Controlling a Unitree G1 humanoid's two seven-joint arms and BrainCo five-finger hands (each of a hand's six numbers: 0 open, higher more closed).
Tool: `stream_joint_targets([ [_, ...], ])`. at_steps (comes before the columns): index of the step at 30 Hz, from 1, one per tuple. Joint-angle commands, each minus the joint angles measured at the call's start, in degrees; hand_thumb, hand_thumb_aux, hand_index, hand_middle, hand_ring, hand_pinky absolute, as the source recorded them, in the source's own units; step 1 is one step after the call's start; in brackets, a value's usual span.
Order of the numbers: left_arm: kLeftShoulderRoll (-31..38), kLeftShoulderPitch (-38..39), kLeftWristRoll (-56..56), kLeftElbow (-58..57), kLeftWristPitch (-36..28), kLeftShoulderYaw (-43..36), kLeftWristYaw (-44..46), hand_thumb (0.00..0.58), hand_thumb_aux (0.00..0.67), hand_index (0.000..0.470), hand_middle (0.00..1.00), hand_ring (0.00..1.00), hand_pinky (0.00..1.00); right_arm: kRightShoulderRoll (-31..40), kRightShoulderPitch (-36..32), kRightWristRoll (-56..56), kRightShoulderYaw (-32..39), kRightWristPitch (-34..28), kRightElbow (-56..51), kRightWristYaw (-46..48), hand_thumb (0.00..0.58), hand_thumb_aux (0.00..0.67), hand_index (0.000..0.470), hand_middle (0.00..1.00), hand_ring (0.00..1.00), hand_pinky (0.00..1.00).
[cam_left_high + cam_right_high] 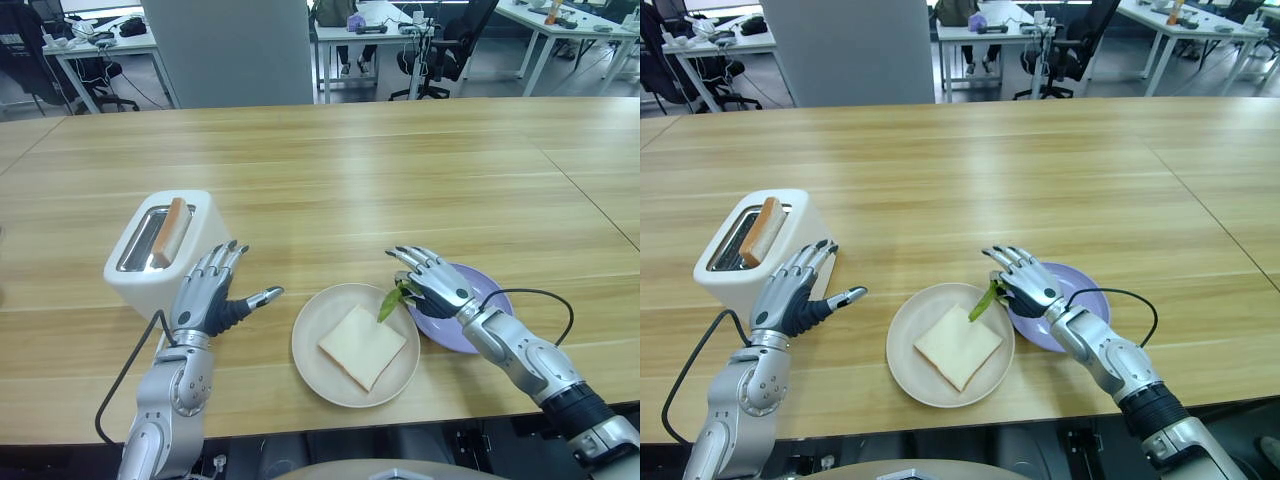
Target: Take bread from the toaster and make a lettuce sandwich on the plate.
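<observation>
Found one bread slice [362, 346] already flat on the beige plate [306, 330], nearest. Saw the right hand [437, 287] pinching a lettuce leaf [389, 304] over that plate's far rim, just beside the purple plate [492, 292]. Noted the left hand [207, 295] spread, holding nothing, beside the toaster [140, 285]. Judged still left: laying the lettuce, then fetching the second slice [175, 230] from its slot.

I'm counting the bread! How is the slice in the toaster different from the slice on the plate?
The toaster slice stands on edge in the toaster slot; the plate slice lies flat on the beige plate. The toaster slice looks browner, the plate slice pale. Both are bread.
</observation>
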State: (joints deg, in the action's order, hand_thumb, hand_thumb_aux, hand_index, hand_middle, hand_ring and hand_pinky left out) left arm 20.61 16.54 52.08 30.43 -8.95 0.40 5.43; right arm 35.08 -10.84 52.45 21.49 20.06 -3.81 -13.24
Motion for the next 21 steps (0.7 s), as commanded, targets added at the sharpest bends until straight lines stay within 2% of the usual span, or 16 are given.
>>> stream_joint_targets([
  [1,0.3,0.35,0.94,0.14,-0.24,0.06,0.09,0.0,0.0,0.0,0.0,0.0,0.0,-1.09,0.83,-3.03,-1.72,0.85,6.3,2.42,0.58,0.67,0.46,0.0,0.0,0.0],
  [9,0.0,-0.42,1.54,-0.45,-0.43,-0.29,0.04,0.0,0.0,0.0,0.0,0.0,0.0,-7.54,2.24,-2.65,2.71,1.44,7.35,5.69,0.58,0.67,0.46,0.0,0.0,0.0],
  [16,-0.06,-1.01,1.85,-0.63,-0.47,-0.25,-0.35,0.0,0.0,0.0,0.0,0.0,0.0,-13.7,0.1,2.01,8.72,2.99,1.52,2.63,0.58,0.67,0.46,0.0,0.0,0.0],
  [21,-0.49,-0.87,2.07,-0.73,-0.51,-0.63,-0.52,0.0,0.0,0.0,0.0,0.0,0.0,-15.19,-2.35,4.15,10.91,3.97,-3.12,-0.38,0.58,0.67,0.46,0.0,0.0,0.0],
])
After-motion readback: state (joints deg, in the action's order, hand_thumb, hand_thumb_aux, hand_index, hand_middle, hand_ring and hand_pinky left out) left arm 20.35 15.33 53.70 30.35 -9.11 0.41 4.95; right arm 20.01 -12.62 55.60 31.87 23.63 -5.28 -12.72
